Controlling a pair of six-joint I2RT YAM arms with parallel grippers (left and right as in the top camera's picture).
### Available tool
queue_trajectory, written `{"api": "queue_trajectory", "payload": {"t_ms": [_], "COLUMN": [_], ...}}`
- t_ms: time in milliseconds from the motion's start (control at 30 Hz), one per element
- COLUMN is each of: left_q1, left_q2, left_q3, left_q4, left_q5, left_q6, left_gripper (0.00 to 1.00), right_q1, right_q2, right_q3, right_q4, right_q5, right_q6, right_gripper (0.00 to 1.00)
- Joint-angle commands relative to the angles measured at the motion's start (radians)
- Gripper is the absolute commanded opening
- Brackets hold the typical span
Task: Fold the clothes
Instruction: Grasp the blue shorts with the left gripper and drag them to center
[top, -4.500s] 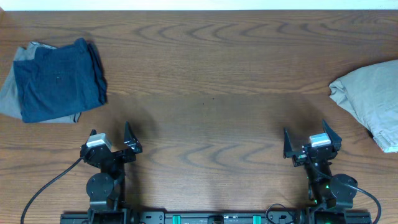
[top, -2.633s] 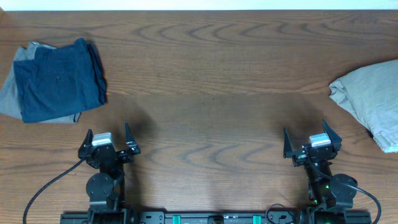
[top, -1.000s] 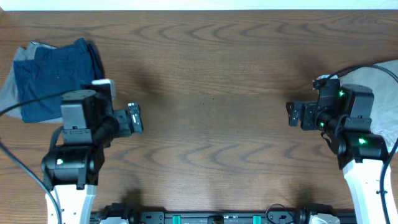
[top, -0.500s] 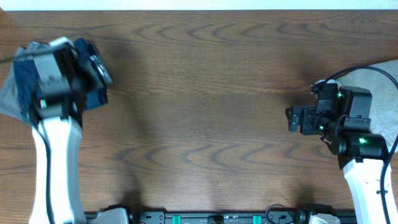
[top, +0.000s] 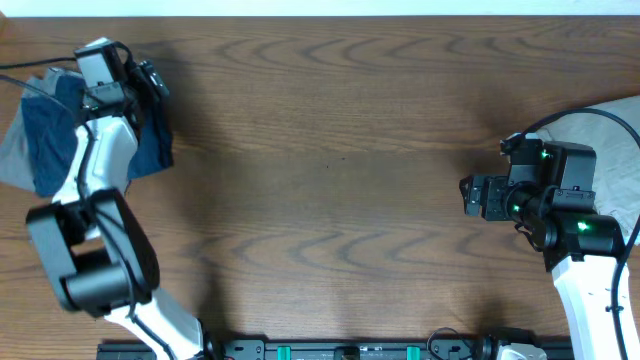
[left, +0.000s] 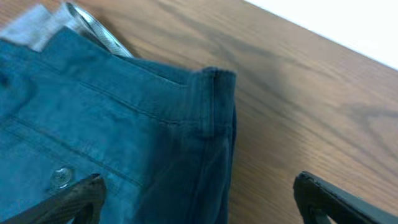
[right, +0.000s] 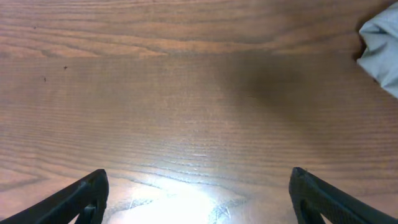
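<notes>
Left arm (top: 100, 160) hides much of the clothes (top: 45, 150).

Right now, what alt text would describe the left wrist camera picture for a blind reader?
A dark blue garment, waistband and button showing, lies on a wooden table over light grey cloth. The open left gripper straddles its edge: one fingertip over the garment, one over wood.

centre table (top: 340, 170) open wood | left edge: navy clothes (top: 45, 140) on grey cloth (top: 12, 165) | right edge: beige garment (top: 622, 150)
</notes>
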Motion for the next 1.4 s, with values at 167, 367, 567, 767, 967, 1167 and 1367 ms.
{"api": "queue_trajectory", "payload": {"t_ms": [167,367,567,767,967,1167,1367], "left_q1": [0.003,0.002,-0.012,-0.119,-0.299,-0.345,-0.342], "left_q2": [0.103,0.075,-0.080,-0.280,-0.428,-0.531,-0.609], "left_q3": [0.017,0.019,0.028,0.029,0.029,0.029,0.029], "left_q4": [0.043,0.072,0.072,0.081,-0.029,-0.012,-0.020], "left_q5": [-0.016,-0.014,0.110,0.287,0.532,0.543,0.514], "left_q6": [-0.008,-0.008,-0.008,-0.060,-0.060,-0.119,-0.134], "left_gripper": [0.46,0.06,0.06,0.06,0.06,0.06,0.06], "right_q1": [0.008,0.008,0.008,0.008,0.008,0.008,0.008], "right_q2": [0.000,0.000,0.000,0.000,0.000,0.000,0.000], "right_q3": [0.019,0.019,0.019,0.019,0.019,0.019,0.019], "right_q4": [-0.012,-0.014,0.002,0.051,0.060,0.058,0.080], "right_q5": [-0.033,-0.032,-0.005,0.006,0.068,0.221,0.241], "right_q6": [0.071,0.071,0.070,0.070,0.079,0.116,0.115], "right_gripper": [0.81,0.73,0.73,0.74,0.73,0.75,0.79]}}
